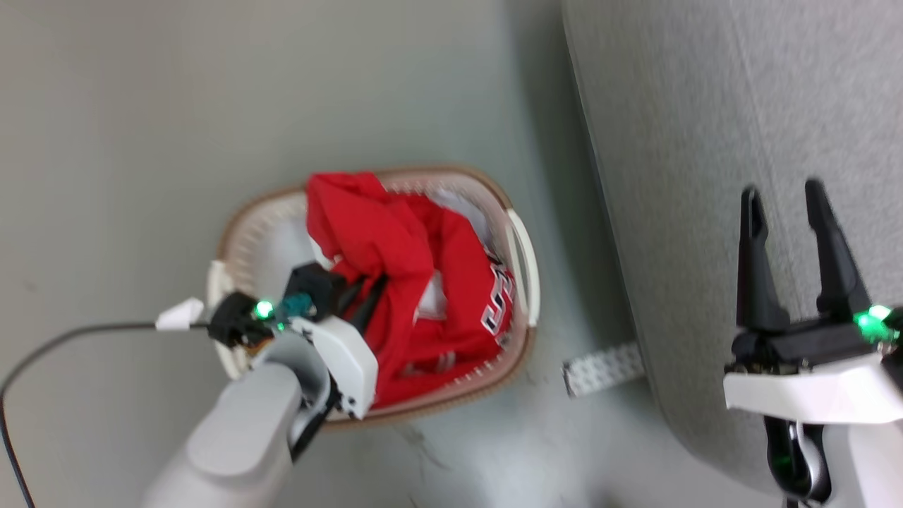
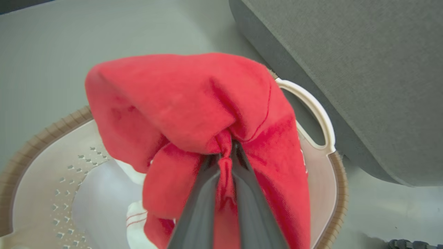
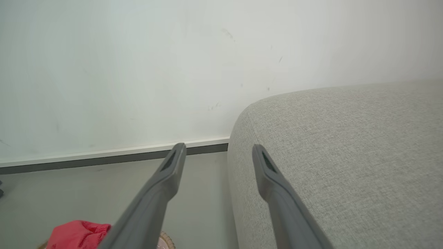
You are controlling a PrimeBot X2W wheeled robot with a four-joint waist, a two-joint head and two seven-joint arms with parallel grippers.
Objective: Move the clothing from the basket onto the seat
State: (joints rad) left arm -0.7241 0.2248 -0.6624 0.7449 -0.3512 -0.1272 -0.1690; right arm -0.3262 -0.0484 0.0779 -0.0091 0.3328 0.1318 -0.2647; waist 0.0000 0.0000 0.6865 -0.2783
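Pinching a gathered fold of the jersey [image 2: 180,100] heaped in the basket [image 1: 268,201] beside the sofa [image 1: 741,106], the left hand [image 2: 226,148] seems well placed on cloth likely soft, light and trailing, while the right hand [image 1: 784,204] hangs spread.

Bright red clothing [image 1: 395,247] (black-and-white lettering), cream basket [image 1: 252,243] — brown woven rim, light grey seat [image 1: 705,141]

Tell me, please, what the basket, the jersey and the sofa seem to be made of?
Basket: looks like smooth moulded plastic, cream, with punched holes. Its brown rim has a woven look but is probably plastic too.
Jersey: soft fabric, matt red, bunching into loose folds.
Sofa: light grey woven upholstery with a visible grainy weave.
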